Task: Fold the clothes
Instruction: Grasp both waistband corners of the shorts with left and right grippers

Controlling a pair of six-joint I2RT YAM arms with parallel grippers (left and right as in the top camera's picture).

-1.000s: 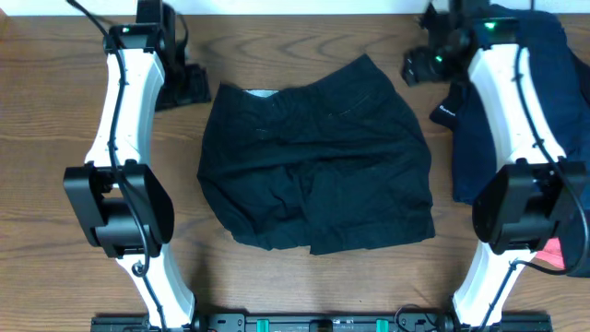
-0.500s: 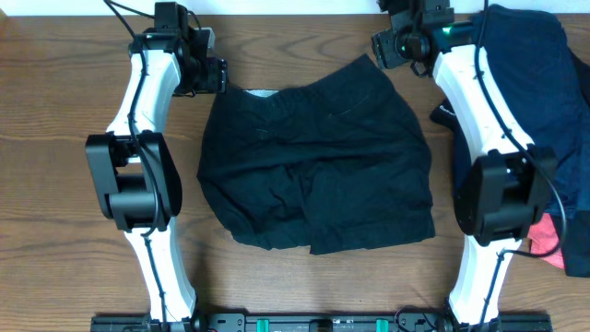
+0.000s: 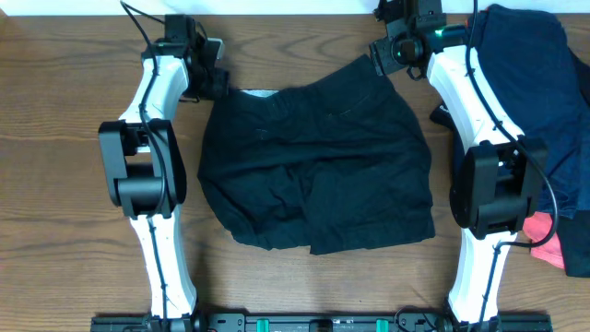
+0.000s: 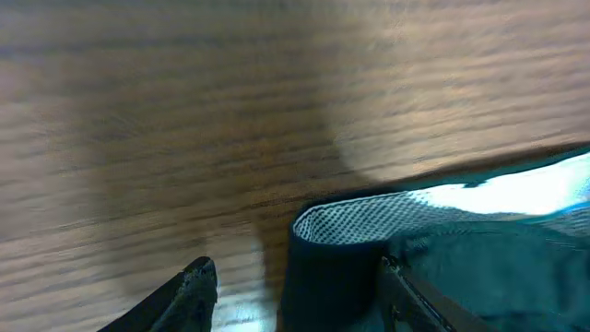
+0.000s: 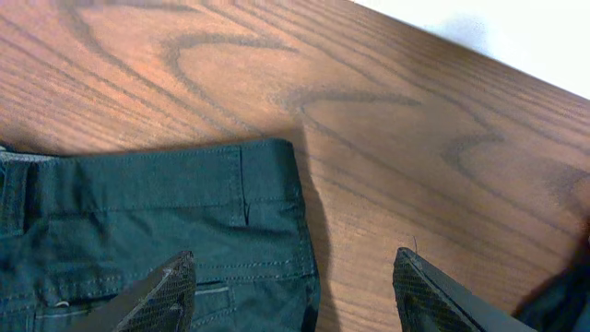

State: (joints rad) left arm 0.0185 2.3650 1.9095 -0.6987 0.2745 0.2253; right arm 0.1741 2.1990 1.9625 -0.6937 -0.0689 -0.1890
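On a brown wooden table [image 3: 55, 120] with long, wavy grain, seen from above, a pair of plain black shorts [image 3: 318, 166] lies spread flat at the centre between two white-and-black robot arms. The waistband points toward the far edge and the two short, wide legs point toward the near edge. The fabric looks soft and matte, with shallow wrinkles and a rumpled fold where the legs meet. A small pale strip [image 3: 263, 91] shows inside the waistband. The left gripper [image 3: 214, 81] sits at the far left corner of the waistband. Its blurred wrist view shows the jaws parted on either side of that corner: one dark, textured fingertip [image 4: 195, 284] is on bare wood just clear of the cloth, and the other is against the fabric. Between them the band's edge stands up, showing a fine white-and-grey mesh lining [image 4: 355, 221]. The right gripper [image 3: 380, 57] sits at the far right corner of the waistband, its jaws also spread wide and holding nothing. In its wrist view, one ridged black pad [image 5: 171, 286] is over the stitched band and the other is over bare wood. The band's squared, seamed corner lies flat between them. Navy-blue garments [image 3: 521, 65] are heaped at the table's right edge, with a coral-pink garment [image 3: 550, 244] peeking out nearer the front.
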